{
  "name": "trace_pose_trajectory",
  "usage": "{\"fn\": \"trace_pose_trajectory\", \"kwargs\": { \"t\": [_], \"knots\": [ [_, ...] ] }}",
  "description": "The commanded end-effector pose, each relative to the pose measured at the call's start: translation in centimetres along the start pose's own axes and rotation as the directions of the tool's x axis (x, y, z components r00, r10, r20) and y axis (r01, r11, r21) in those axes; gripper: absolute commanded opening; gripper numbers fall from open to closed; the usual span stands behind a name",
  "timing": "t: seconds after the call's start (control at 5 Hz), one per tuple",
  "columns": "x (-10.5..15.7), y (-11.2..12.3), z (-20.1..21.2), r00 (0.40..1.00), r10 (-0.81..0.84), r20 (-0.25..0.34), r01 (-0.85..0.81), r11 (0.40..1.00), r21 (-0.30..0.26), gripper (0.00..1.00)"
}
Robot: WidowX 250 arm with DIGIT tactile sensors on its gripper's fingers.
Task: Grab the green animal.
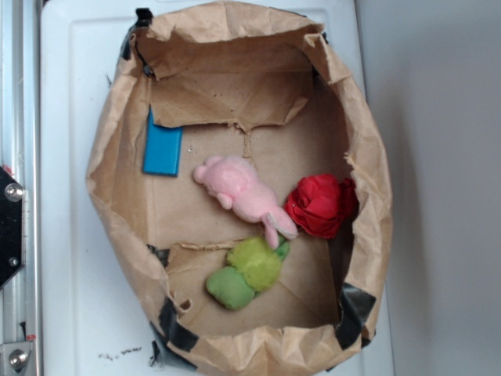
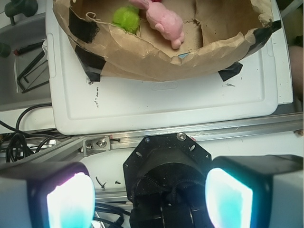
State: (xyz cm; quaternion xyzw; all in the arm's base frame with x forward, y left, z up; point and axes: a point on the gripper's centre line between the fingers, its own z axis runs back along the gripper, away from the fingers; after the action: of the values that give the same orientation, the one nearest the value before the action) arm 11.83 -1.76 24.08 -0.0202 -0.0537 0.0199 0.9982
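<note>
Nothing grabbed yet: my tool hangs with its pads spread and empty, well outside the paper bag, where the green animal lies touching the pink plush.

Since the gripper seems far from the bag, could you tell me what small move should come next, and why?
Probably carry the gripper, fingers apart and empty, forward over the paper bag toward the green animal, which lies untouched inside against the pink plush's foot.

Soft even daylight, faint shadows inside paper bag; wrist view foreground blurred
</note>
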Motion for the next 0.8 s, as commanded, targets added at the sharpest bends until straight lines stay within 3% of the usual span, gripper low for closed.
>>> {"fn": "trace_pose_trajectory", "kwargs": {
  "t": [0.0, 0.6],
  "knots": [
    [0.0, 0.0, 0.0, 1.000, 0.000, 0.000, 0.000, 1.000, 0.000, 1.00],
    [14.2, 0.2, -7.2, 0.941, 0.339, -0.020, -0.338, 0.940, 0.044, 1.00]
  ]
}}
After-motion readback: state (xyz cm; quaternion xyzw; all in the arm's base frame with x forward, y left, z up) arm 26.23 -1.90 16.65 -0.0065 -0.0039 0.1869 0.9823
